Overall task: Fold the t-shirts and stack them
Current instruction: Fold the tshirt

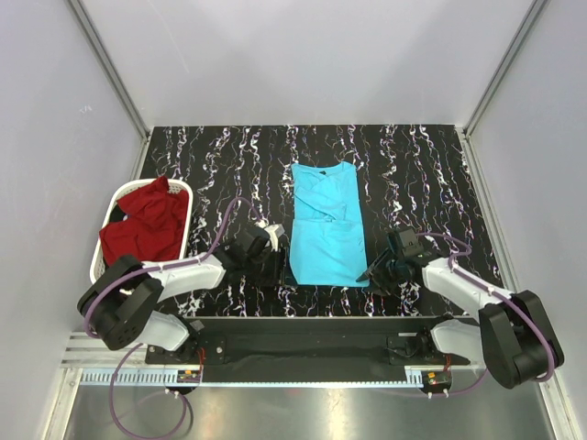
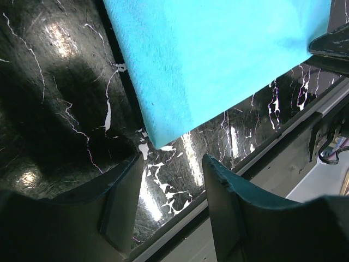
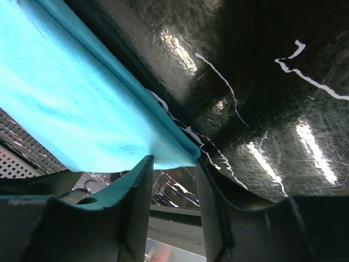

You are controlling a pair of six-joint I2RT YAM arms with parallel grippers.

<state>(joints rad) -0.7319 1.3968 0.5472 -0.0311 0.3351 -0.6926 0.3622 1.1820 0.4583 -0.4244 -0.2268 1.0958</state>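
Glossy marbled table (image 1: 422, 183), smooth rectangular turquoise t-shirt (image 1: 323, 229)

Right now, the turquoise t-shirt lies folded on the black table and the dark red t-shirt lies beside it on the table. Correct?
Not entirely. The dark red t-shirt is bunched in the white laundry basket at the left, not on the black table; the top external view shows it. The turquoise t-shirt does lie folded on that table.
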